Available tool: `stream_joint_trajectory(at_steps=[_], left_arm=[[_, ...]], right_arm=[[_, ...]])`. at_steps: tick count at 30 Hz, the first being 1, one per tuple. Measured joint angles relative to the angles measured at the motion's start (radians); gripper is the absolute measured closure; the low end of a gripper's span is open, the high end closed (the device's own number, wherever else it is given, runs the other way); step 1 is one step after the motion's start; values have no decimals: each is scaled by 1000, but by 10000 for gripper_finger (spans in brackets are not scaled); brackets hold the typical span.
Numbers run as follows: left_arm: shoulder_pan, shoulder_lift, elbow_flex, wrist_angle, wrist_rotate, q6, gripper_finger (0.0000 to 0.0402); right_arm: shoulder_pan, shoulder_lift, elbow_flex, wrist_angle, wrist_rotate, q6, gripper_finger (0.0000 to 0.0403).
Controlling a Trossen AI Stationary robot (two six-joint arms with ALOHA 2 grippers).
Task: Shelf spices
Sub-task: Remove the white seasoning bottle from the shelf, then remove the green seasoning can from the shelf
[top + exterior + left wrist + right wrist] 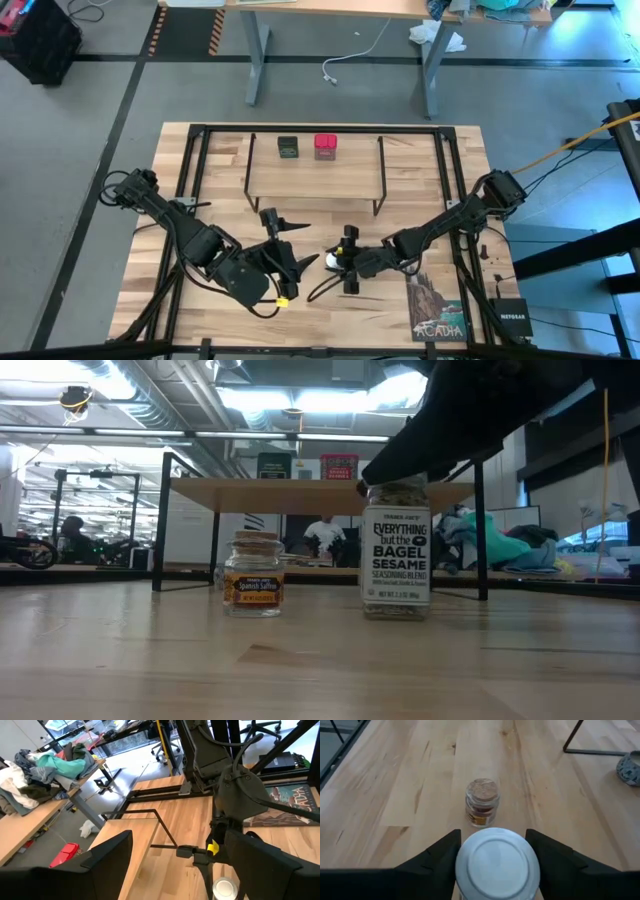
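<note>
Right now, the right gripper [492, 851] straddles the white-capped jar [497, 862], fingers pinching it.
Its fingers flank the cap while the jar stands on the table, just beside the small cork-topped jar [482, 802]; both tins sit on the shelf [315, 172]. A loose or off-centre grip could tip it onto its neighbour. The left gripper [285, 240] waits spread nearby.
</note>
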Motion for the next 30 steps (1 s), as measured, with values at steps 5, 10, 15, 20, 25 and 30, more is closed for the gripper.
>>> stream_joint_trajectory(at_steps=[5,10,15,20,25,30], left_arm=[[0,0,0,0,0,3,92],[-3,0,0,-1,0,3,92],[-6,0,0,-1,0,-10,92],[-5,14,0,-14,-14,-19,92],[24,66,0,-136,-24,-96,92],[54,89,0,-206,-52,-151,92]], right_arm=[[2,0,0,52,14,-32,176],[2,-4,11,74,28,-70,141],[2,-4,28,67,29,-97,132],[2,-12,77,33,52,-179,135],[3,-31,182,-94,118,-311,135],[2,-51,303,-248,191,-433,135]])
